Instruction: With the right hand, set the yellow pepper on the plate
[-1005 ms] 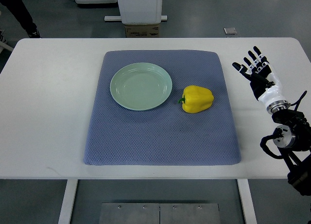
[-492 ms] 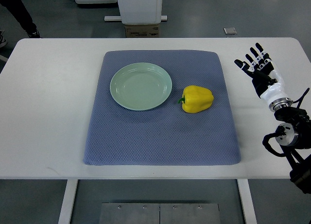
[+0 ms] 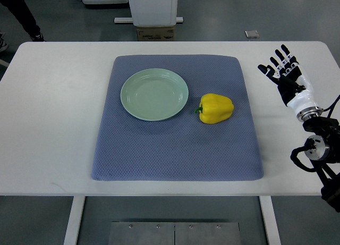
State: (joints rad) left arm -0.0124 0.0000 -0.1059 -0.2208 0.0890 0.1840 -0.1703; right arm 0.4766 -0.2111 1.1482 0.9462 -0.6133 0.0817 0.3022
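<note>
Over a white table, wide and bare along its left side. Spread across the middle, a blue-grey quilted mat, corners rounded, near edge close to the table's front. On the mat's upper left part, a pale green plate, round, with nothing in it. Just to the right of the plate, not touching it, the yellow pepper, lying on its side on the mat with the green stem pointing left toward the plate's rim. Narrow strip of mat showing between pepper and plate.

Over at the right edge, the right hand, black fingers fanned apart and stretched away from the robot, holding nothing, palm over bare table beyond the mat's right border. Well apart from the pepper, with the mat's edge between them. Behind the hand, a white wrist cuff, then the dark arm joints and cables running down toward the lower right corner.

Beyond the table, a grey floor, a white machine base at top centre with a cardboard box below it, and a person's dark trouser leg at the top left corner. Under the table's front, a metal plate with screws.
</note>
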